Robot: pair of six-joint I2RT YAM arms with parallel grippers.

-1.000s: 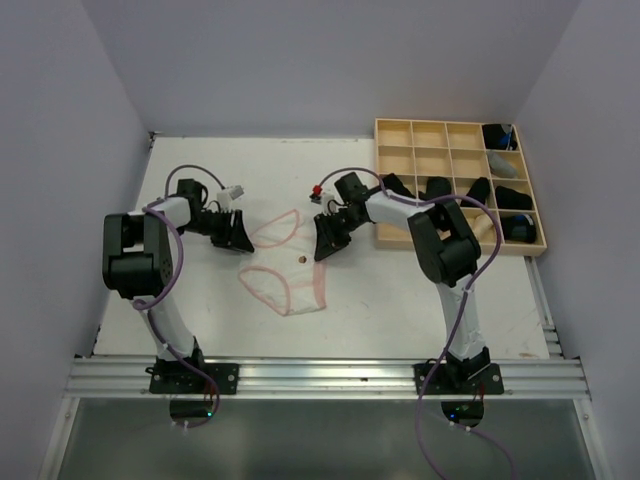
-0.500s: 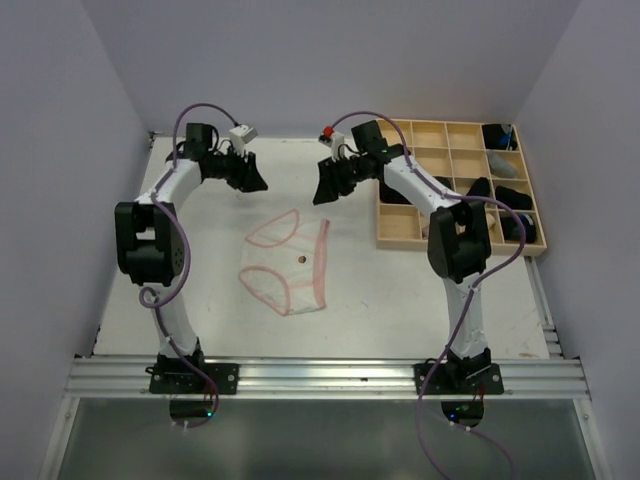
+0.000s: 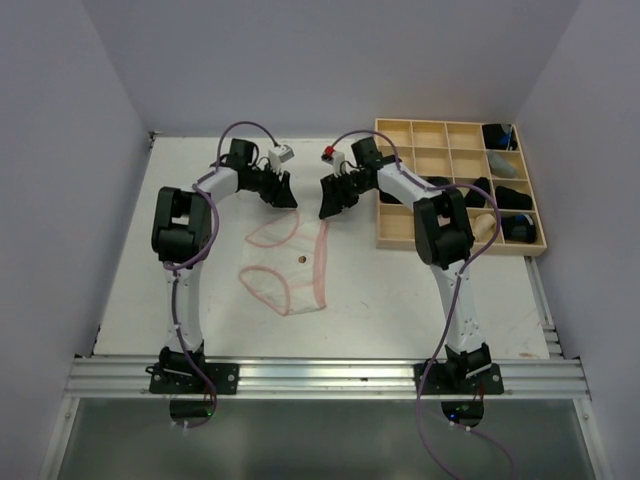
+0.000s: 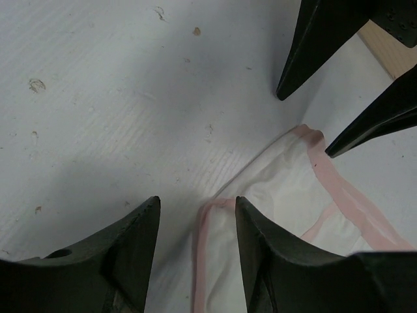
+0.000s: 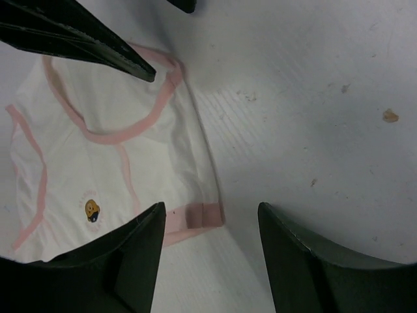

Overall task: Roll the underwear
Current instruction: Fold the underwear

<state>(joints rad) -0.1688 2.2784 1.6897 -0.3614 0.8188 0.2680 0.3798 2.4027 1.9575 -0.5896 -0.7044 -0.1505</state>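
Right wrist shows an orange emblem (image 5: 92,210) on the underwear (image 5: 111,163), left gripper (image 4: 197,203) and right gripper (image 5: 212,207) both spread empty

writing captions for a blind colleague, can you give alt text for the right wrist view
A whitish pair of underwear with pink edging lies flat on a white table, the open right claw poised over one corner. Dark fingertips of the left claw point in from the top left.
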